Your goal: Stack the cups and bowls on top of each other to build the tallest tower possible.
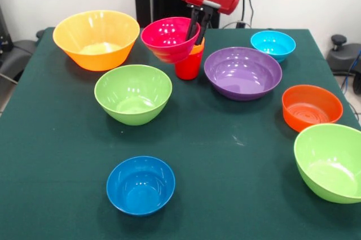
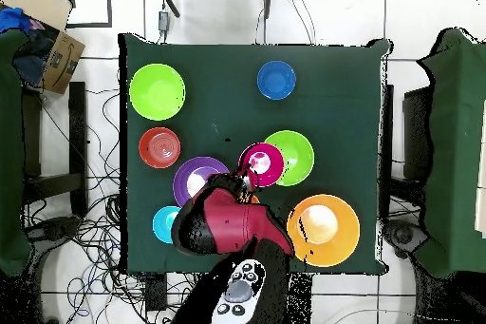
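Note:
My gripper (image 1: pixel 197 36) is shut on the right rim of the small pink bowl (image 1: pixel 168 39) and holds it tilted, in the air. Just below and right of the bowl stands the red cup (image 1: pixel 187 68) with an orange cup (image 1: pixel 196 49) nested in it; together they form the low tower. The pink bowl's edge overlaps the cups, and I cannot tell whether it touches them. In the overhead view the pink bowl (image 2: pixel 263 163) sits at the gripper (image 2: pixel 249 181), and the arm hides the cups.
On the green table (image 1: pixel 225 155) stand the large yellow-orange bowl (image 1: pixel 96 39), a lime green bowl (image 1: pixel 133 93), the purple bowl (image 1: pixel 242 72), the light blue bowl (image 1: pixel 273 44), the orange bowl (image 1: pixel 311 107), a second green bowl (image 1: pixel 333 161) and the dark blue bowl (image 1: pixel 140 184).

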Tool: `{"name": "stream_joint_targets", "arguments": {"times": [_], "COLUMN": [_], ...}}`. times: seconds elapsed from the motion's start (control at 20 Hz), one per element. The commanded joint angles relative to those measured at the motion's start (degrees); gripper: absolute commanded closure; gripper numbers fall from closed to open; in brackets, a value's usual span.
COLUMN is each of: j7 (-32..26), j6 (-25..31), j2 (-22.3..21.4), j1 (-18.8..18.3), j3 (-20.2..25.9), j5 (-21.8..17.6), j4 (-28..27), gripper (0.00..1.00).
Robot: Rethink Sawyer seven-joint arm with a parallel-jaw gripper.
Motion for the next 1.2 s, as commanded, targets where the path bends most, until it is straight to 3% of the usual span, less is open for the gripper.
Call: {"name": "stream_joint_targets", "arguments": {"times": [0.05, 1.2], "j7": [2.72, 3.35], "j6": [9.11, 15.61], "j2": [0.6, 1.72], "j1": [1.35, 4.93], "j3": [3.97, 2.1], "j5": [-2.4, -1.55], "j4": [-0.84, -3.76], "gripper": [1.0, 1.0]}}
